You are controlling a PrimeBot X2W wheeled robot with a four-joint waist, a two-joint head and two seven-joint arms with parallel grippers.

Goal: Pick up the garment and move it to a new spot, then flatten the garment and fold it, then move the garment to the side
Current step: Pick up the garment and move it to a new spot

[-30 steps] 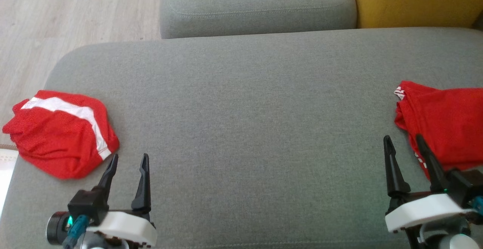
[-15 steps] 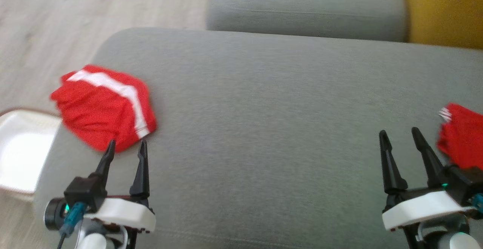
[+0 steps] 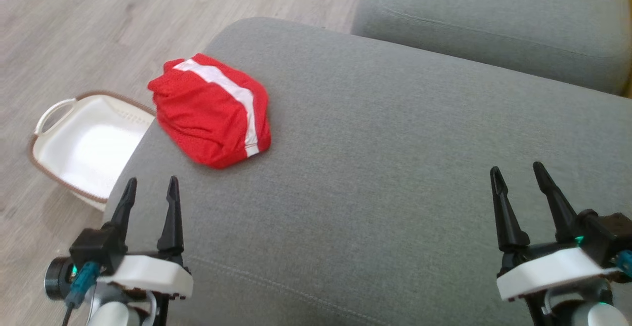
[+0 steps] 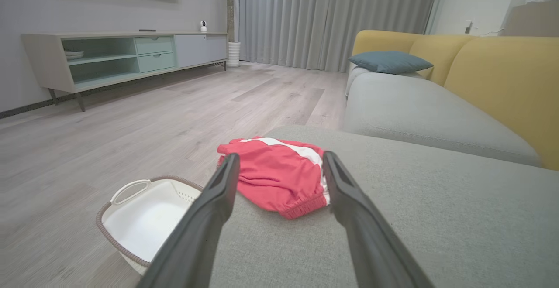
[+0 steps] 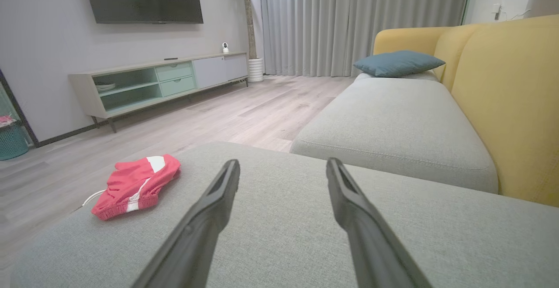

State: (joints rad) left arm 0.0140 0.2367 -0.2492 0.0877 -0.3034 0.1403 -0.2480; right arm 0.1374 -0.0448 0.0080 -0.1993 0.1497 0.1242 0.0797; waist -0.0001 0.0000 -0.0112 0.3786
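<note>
The garment (image 3: 207,118) is a crumpled red piece with a white stripe, lying near the far left corner of the grey seat cushion (image 3: 395,143). My left gripper (image 3: 151,182) is open and empty at the lower left, a short way in front of the garment and apart from it. In the left wrist view the garment (image 4: 275,174) lies just beyond the left gripper (image 4: 280,157). My right gripper (image 3: 516,169) is open and empty at the lower right, over bare cushion. In the right wrist view the garment (image 5: 135,185) lies far left of the right gripper (image 5: 283,162).
A white basket (image 3: 84,143) with a brown rim stands on the wooden floor against the cushion's left edge. A second grey cushion (image 3: 493,20) lies beyond. The yellow sofa back (image 4: 502,87) and a blue pillow (image 4: 388,61) are to the right, and a low TV cabinet (image 4: 122,56) is across the room.
The head camera has swung to the left, so the whole picture shifted right. A second red piece at the right edge has left the picture and the white basket has come in. Both grippers stay open.
</note>
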